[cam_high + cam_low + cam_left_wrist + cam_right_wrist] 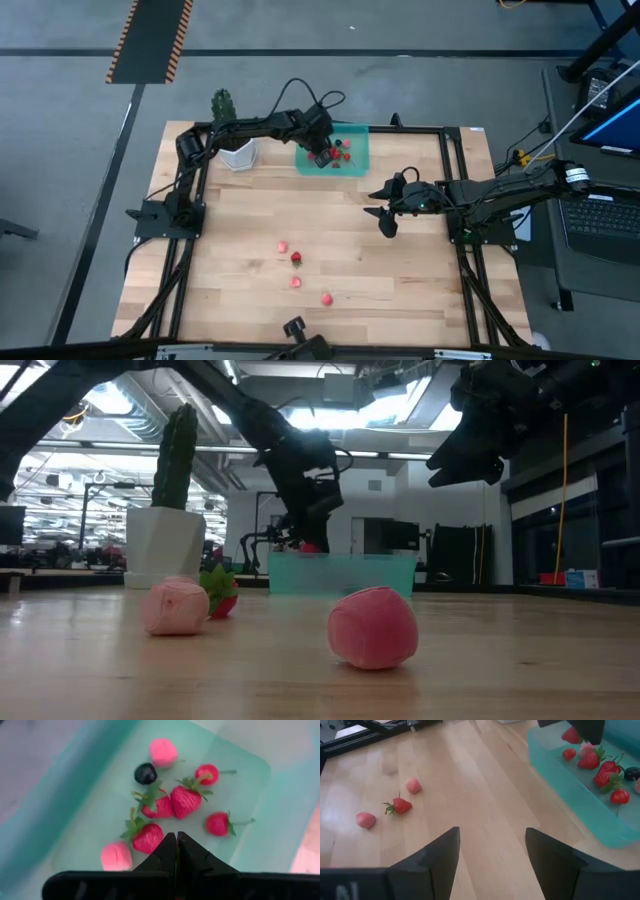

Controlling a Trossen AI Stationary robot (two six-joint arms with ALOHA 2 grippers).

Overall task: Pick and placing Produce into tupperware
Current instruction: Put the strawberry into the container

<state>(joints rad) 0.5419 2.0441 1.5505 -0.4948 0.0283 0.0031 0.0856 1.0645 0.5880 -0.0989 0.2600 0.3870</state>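
Observation:
The teal tupperware (358,150) sits at the table's far middle. It holds several red and pink strawberry pieces (185,801) and one dark berry (145,773). My left gripper (176,839) hangs over the tupperware with its fingers shut on a red strawberry, also seen from above (322,153). Several more pieces lie on the near table: pink (283,245), red (296,258), pink (295,282) and pink (326,298). My right gripper (385,213) is open and empty above the table, right of centre, with bare wood between its fingers (492,855).
A white hexagonal pot (240,155) with a tall green cactus (222,103) stands left of the tupperware. A black frame (450,180) runs round the table. A laptop (600,215) sits off the right edge.

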